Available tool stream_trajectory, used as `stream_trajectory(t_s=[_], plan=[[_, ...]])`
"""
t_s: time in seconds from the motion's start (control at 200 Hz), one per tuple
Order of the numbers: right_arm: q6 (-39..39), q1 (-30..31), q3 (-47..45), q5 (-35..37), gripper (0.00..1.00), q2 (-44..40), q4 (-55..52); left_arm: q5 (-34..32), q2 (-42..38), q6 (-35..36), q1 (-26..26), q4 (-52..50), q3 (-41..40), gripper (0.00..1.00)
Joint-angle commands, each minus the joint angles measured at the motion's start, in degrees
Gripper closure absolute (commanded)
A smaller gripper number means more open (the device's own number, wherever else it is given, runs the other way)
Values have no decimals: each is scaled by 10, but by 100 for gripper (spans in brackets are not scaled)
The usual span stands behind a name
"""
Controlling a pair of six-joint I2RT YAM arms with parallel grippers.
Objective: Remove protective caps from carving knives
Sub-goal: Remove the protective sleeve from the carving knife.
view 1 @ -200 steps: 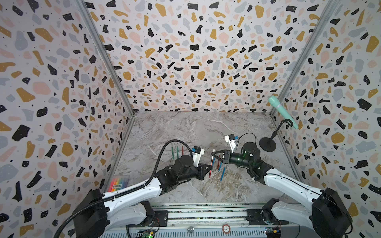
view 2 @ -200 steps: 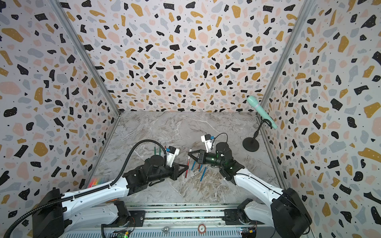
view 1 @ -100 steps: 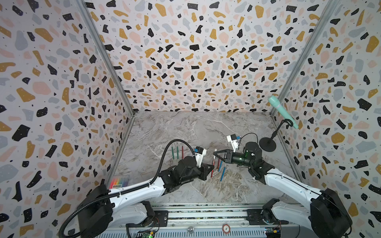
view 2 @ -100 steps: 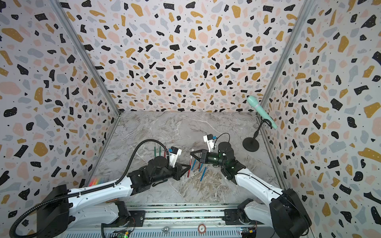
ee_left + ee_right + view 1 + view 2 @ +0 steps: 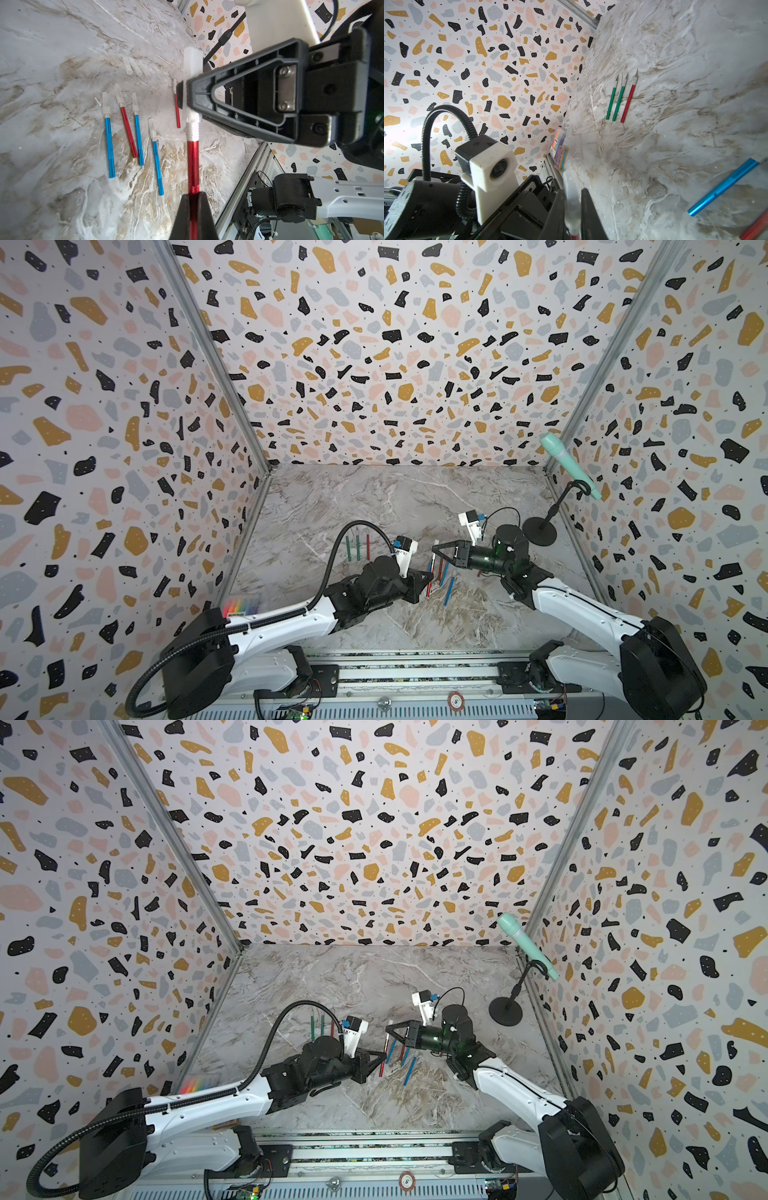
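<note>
Both arms have crept a little toward the microphone side since a second ago, the knife moving with them.

- Left pincer: pressed tight on the lower shaft of a red carving knife. The knife is held clear of the marble worktop, near the middle front.
- Right pincer: clamped on that same knife's cloudy white cap. In the left wrist view the cap butts against the knurled silver collar, and the two pincers face each other along the knife.
- Capped knives: five lie loose on the worktop just beside the held one, three blue and two red, roughly parallel and each wearing a white cap.
- Loose caps: three clear ones lie side by side, just past the capped group.
- Bare knives: two green and one red lie side by side toward the left wall, well apart from the rest, their grey blades exposed.
- Rainbow pen pack: sits at the front left edge, against the wall.
- Mint-green microphone: tilted on a black stand by the right wall.
</note>
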Motion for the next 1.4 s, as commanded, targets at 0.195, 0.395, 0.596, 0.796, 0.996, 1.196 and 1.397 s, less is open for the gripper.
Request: stream_trajectory(t_s=[0.195, 0.395, 0.596, 0.796, 0.996, 1.196, 1.397], plan=[[-8, -30, 33, 47, 100, 27, 71, 55, 30, 3, -32, -48, -8, 100], [-10, -32, 42, 58, 100, 57, 83, 53, 47, 1, -38, -47, -8, 100], [-12, -38, 56, 57, 100, 89, 93, 52, 61, 0, -40, -48, -13, 100], [-16, -43, 69, 60, 100, 100, 93, 51, 72, -4, -43, -43, -22, 100], [-25, -62, 69, 56, 100, 91, 76, 27, 58, 8, -43, -71, -10, 100], [-34, -112, 64, 42, 100, 56, 22, -11, 44, 31, -43, -124, 14, 100], [-65, -136, 60, 45, 100, 15, -49, -68, 36, 27, -42, -158, 36, 100]])
